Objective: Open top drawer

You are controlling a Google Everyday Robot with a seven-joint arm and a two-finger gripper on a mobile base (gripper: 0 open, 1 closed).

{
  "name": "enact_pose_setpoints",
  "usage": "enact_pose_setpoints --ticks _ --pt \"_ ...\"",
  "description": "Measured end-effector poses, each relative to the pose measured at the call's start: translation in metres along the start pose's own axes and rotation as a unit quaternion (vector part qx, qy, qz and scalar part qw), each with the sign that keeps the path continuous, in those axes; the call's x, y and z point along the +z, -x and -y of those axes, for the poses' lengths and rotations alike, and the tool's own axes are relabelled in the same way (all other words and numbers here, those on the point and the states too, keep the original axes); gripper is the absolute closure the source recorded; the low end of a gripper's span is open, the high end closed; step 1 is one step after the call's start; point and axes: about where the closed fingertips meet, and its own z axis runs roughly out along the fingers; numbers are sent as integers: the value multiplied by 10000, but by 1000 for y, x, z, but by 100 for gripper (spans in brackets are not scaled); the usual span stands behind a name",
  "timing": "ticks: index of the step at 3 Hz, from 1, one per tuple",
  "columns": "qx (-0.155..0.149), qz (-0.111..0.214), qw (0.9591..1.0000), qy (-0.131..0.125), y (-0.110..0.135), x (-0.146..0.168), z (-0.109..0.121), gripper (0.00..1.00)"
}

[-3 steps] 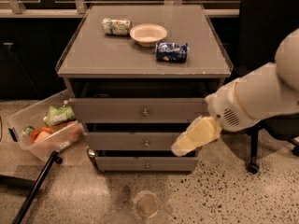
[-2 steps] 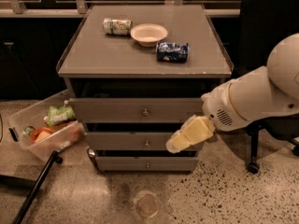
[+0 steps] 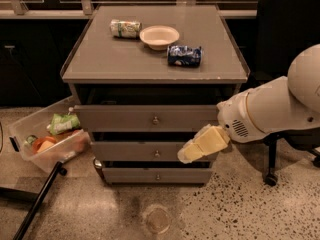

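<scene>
The top drawer [image 3: 125,117] is a wide grey front with a small round metal knob [image 3: 156,119] at its centre, the uppermost of three under the grey cabinet top. My gripper [image 3: 186,155] is at the end of the white arm that comes in from the right. It hangs in front of the middle drawer [image 3: 135,152], to the right of that drawer's knob and below and right of the top drawer's knob. It holds nothing that I can see.
On the cabinet top [image 3: 100,59] lie a green can [image 3: 125,28], a white bowl [image 3: 159,36] and a blue packet [image 3: 184,55]. A clear bin [image 3: 47,141] with snacks stands on the floor at left. A black chair [image 3: 280,39] is behind my arm at right.
My gripper and arm have barely moved, and are still near the cabinet's right edge. The drawers have not moved.
</scene>
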Motion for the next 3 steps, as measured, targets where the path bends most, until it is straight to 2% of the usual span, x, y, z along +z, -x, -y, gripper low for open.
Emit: enact_pose_setpoints --ticks 1,2,3 --pt "4 323 9994 106 6 36 14 0" --pt "-46 780 9963 363 23 89 31 14" --pt "-3 1247 9910 495 38 140 43 34"
